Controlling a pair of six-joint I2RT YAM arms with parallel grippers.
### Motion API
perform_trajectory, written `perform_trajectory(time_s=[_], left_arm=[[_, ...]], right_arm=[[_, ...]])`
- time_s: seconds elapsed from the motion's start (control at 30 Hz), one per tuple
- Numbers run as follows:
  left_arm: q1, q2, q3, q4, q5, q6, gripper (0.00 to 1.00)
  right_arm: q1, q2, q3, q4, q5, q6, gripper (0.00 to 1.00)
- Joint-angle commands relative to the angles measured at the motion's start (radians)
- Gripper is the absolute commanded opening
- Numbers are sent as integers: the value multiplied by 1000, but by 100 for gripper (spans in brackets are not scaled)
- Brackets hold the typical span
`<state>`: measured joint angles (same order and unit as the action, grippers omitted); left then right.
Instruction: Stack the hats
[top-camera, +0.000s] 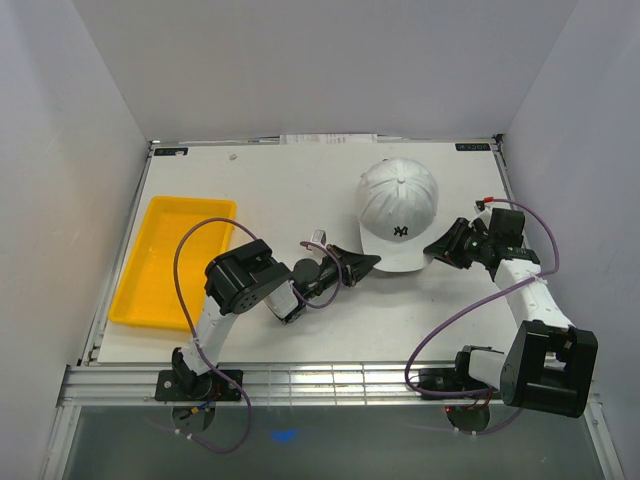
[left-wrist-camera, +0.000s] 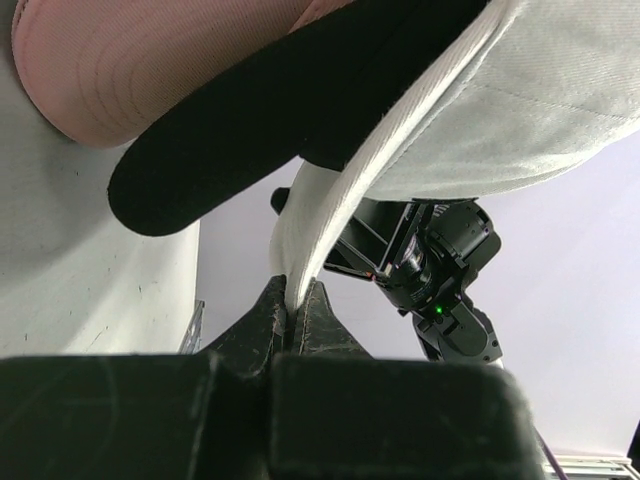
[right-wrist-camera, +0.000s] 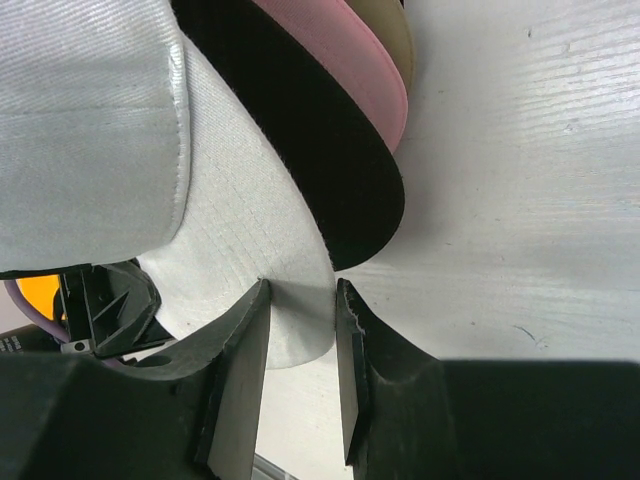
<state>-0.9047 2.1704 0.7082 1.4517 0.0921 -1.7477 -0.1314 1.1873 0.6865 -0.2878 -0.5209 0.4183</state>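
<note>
- The white cap (top-camera: 399, 212) with a dark logo is seen at the far right of the table (top-camera: 270, 190), on top of a stack, with its brim pointing toward the arms.
- In the wrist views, a black brim (right-wrist-camera: 330, 160) is seen directly under the white one, then a pink brim (right-wrist-camera: 365, 80), then a tan edge (right-wrist-camera: 392, 35) at the bottom.
- The left gripper (left-wrist-camera: 297, 310) is closed almost fully, and the left edge of the white brim is pinched between its fingers.
- The white brim is lifted on that side, so the black and pink brims are exposed beneath it.
- The right gripper (right-wrist-camera: 300, 330) is placed at the right edge of the same brim, with its fingers set a narrow gap apart and white fabric seen between them.
- Whether those fingers press on the brim cannot be told from this angle.
- A yellow tray (top-camera: 170, 260) is set at the table's left side, well apart from the caps.
</note>
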Motion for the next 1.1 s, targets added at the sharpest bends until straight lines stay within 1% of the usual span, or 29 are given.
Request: perform_trajectory(time_s=[0.0, 0.03, 0.13, 0.17, 0.23, 0.27, 0.37, 0.4, 0.63, 0.77, 0.93, 1.07], left_arm=[[-115, 46, -18, -306, 261, -13, 3], [-115, 45, -21, -307, 259, -15, 6], [-115, 45, -27, -313, 256, -16, 11], [-115, 43, -30, -315, 255, -16, 16], [-115, 42, -30, -315, 255, -15, 20], [-115, 40, -30, -320, 253, -15, 26], [-115, 34, -29, -329, 251, -1, 33], [-115, 28, -26, -336, 255, 2, 37], [-112, 0, -27, -355, 253, 25, 51], [-111, -24, -36, -367, 248, 45, 56], [-108, -73, -41, -435, 258, 82, 56], [-108, -153, -81, -502, 265, 119, 57]], right_arm=[[29, 49, -30, -82, 84, -30, 26], [29, 51, -30, -82, 84, -32, 26], [29, 52, -31, -79, 84, -30, 26], [29, 54, -31, -77, 84, -30, 26], [29, 52, -30, -77, 84, -30, 26], [29, 54, -30, -79, 84, -29, 26], [27, 52, -28, -79, 82, -29, 26], [29, 49, -28, -79, 82, -30, 26], [29, 38, -28, -80, 79, -29, 28], [29, 40, -19, -83, 78, -32, 31], [29, 38, -13, -91, 88, -32, 37], [29, 35, -12, -99, 99, -35, 41]])
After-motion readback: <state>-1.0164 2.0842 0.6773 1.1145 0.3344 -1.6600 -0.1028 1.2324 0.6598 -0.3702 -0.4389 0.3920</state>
